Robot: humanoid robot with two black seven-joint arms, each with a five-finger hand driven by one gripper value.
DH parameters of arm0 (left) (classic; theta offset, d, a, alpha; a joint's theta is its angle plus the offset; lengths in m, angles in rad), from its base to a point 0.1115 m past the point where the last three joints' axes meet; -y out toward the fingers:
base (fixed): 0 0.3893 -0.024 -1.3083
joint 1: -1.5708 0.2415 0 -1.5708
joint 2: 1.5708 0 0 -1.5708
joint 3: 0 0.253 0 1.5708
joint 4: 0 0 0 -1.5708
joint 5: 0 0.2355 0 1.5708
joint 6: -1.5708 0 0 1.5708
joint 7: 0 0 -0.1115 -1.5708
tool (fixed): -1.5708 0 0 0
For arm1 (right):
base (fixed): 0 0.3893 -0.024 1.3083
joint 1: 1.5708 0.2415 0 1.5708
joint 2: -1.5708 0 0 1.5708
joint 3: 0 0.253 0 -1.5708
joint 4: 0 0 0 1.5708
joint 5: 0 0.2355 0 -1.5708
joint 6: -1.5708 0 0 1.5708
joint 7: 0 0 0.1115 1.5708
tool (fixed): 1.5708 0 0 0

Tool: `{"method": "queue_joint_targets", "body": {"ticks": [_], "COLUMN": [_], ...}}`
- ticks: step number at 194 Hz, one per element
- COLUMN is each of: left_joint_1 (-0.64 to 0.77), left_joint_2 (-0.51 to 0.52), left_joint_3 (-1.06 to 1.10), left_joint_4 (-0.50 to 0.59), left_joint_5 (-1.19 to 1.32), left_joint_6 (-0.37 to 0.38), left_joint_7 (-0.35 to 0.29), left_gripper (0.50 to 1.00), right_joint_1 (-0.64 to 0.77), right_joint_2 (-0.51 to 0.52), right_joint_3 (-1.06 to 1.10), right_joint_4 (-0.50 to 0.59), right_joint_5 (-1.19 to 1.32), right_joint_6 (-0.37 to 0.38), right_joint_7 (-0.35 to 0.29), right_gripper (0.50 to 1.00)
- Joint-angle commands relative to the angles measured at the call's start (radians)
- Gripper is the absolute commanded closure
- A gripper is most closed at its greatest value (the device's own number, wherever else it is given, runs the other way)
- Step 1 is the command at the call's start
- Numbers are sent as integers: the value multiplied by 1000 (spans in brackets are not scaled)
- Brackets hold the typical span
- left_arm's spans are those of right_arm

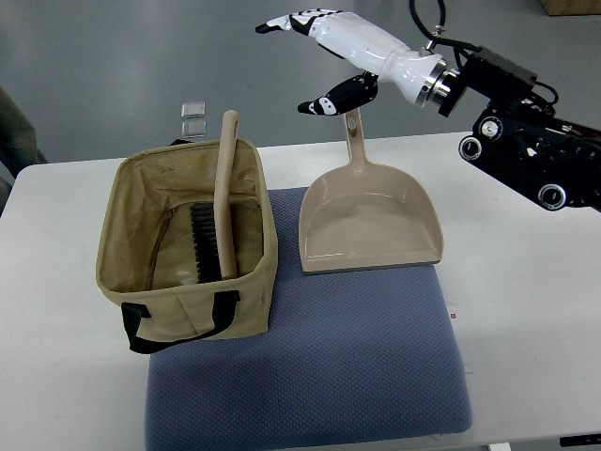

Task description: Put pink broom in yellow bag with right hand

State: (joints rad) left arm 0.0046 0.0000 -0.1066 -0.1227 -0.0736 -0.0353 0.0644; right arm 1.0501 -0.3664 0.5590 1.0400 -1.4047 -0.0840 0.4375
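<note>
White right robot hand (pixel 319 56) is held open and empty above the tabletop's (pixel 526 282) far edge.
Beneath it a beige dustpan (pixel 368 218) is laid on a blue mat (pixel 310 366); the pinkish broom (pixel 223 202) is stood, handle up, inside the yellow bag (pixel 188 240) at left.

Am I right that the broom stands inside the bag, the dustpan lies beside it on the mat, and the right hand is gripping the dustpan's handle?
Not quite: in the top view the right hand is open above the dustpan, holding nothing. The rest is right.
</note>
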Motion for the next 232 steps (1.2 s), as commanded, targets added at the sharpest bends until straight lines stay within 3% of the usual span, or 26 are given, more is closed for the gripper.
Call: {"method": "queue_joint_targets", "body": {"ticks": [1,29,68,104,148,172,195,232], "left_joint_1": [0,0,0,0,0,0,0,0], "left_joint_2": [0,0,0,0,0,0,0,0], "left_joint_3": [1,-1,1,-1,-1,-1,1,-1], "left_joint_4": [0,0,0,0,0,0,0,0], "left_joint_5": [0,0,0,0,0,0,0,0], "left_joint_6": [0,0,0,0,0,0,0,0], "left_joint_7": [0,0,0,0,0,0,0,0], "left_gripper": [500,500,500,500,500,500,500,500], "right_joint_1": [-59,-142,-205,-234,-263,-266,-285,-305], "right_joint_2": [-25,-43,-45,-32,-23,-19,-9,10], "right_joint_3": [71,140,162,160,159,157,156,160], "right_joint_4": [-2,-2,-38,-159,-281,-339,-374,-462], "right_joint_5": [187,457,780,1041,1248,1380,1408,1411], "right_joint_6": [70,127,148,303,403,428,458,590], "right_joint_7": [-3,-11,-16,-17,-22,-85,-102,-152], "right_gripper": [609,609,609,609,609,607,597,591]}}
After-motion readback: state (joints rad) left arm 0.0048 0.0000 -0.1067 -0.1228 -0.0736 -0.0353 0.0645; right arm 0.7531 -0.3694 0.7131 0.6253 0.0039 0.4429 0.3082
